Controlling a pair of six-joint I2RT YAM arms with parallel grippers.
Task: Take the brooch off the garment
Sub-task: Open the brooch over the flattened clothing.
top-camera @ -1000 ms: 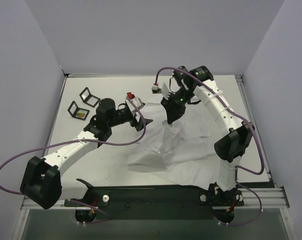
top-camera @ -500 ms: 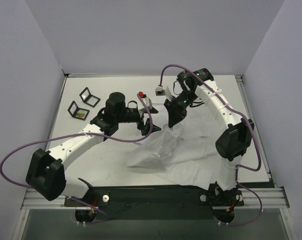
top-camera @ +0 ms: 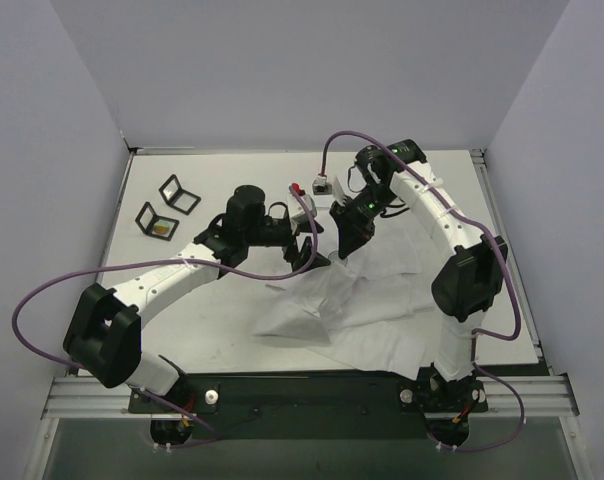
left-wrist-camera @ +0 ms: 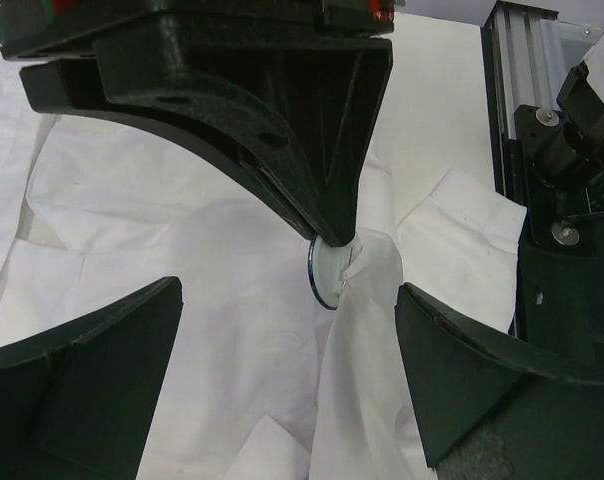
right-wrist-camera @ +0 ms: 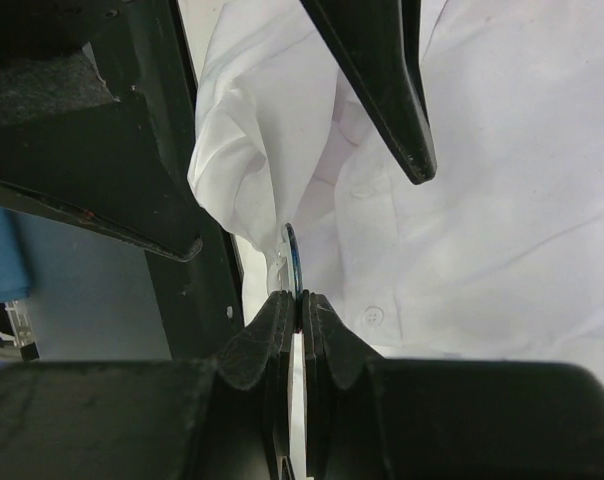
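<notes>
High rear camera looking down, wrist cameras close, facing each other across the brooch (left-wrist-camera: 324, 276)

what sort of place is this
Most likely a robotics lab test cell: plain grey partition walls around a white table, two cabled arms bolted at its edge, a white shirt as workpiece.

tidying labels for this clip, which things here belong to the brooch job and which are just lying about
Part of the job: garment; brooch pinned on it; right gripper, shut on the brooch; left gripper, open around it.

Lying about: far black case; near black case, both off to the left.
</notes>
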